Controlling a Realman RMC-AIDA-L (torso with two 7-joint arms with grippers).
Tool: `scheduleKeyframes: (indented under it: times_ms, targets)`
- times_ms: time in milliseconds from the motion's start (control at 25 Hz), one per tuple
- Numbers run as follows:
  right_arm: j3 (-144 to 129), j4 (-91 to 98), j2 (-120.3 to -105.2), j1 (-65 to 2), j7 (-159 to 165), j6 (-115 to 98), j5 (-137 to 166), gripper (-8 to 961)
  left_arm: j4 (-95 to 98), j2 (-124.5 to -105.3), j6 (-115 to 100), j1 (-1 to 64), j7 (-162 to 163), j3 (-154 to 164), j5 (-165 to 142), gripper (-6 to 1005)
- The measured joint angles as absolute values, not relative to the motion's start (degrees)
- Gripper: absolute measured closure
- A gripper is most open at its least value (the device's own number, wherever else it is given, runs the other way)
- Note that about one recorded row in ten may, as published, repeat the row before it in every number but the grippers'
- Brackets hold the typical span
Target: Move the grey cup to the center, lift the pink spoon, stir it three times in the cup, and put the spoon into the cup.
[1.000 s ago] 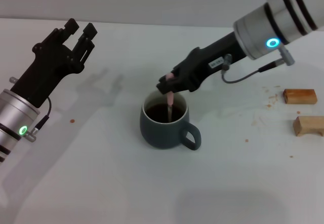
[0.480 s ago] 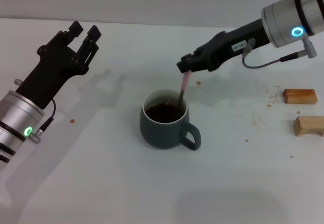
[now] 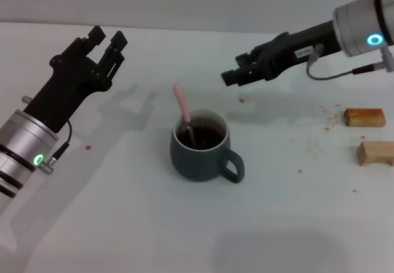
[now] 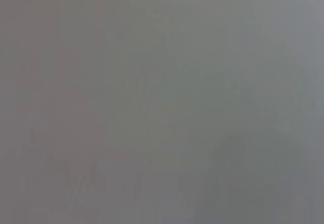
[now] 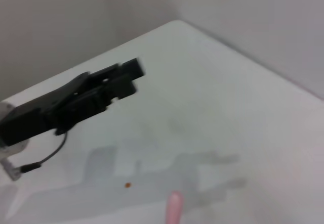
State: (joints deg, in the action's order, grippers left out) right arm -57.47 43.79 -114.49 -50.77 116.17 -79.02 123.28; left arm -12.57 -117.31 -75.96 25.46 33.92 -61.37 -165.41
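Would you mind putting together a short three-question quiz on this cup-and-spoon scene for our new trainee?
1. True or false: the pink spoon stands in the grey cup.
2. Which gripper is nearer the cup: A) left gripper B) right gripper?
3. Fill in: the two wooden blocks lie on the table's ____ side, as the robot sees it.

Key: 1. True; its bowl is in the dark liquid and nothing holds it. 2. B. 3. right.

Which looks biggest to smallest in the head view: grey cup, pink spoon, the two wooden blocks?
1. grey cup, clearly largest.
2. The two wooden blocks look about the same; the nearer one runs off the frame edge, so no ranking between them.
3. pink spoon, counting only the part showing above the liquid.
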Motion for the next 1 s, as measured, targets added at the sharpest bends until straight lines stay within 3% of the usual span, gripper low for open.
scheduleKeyframes:
  times_ms: [280, 480, 760, 1000]
  targets:
    - [-52.6, 51.4, -116.22, -43.5, 115.8, -76.0, 123.0, 395, -13.2, -117.24, -76.4, 25.0, 33.9, -61.4, -165.4, 527]
    - [-50.8, 58.4, -118.91, -33.4, 113.1, -69.2, 119.7, 352, -13.0, -116.91, -76.5, 24.1, 34.9, -63.2, -165.2, 527]
    - [-49.2, 53.5, -118.90, -20.4, 86.4, -66.4, 95.0, 352, -12.9, -115.48, -77.4, 21.7, 37.1, -65.2, -165.2, 527]
    - [-47.1, 42.6, -119.00, -14.2, 57.2, -68.1, 69.0, 352, -12.5, -115.05, -80.0, 20.1, 37.4, -66.7, -165.2, 527]
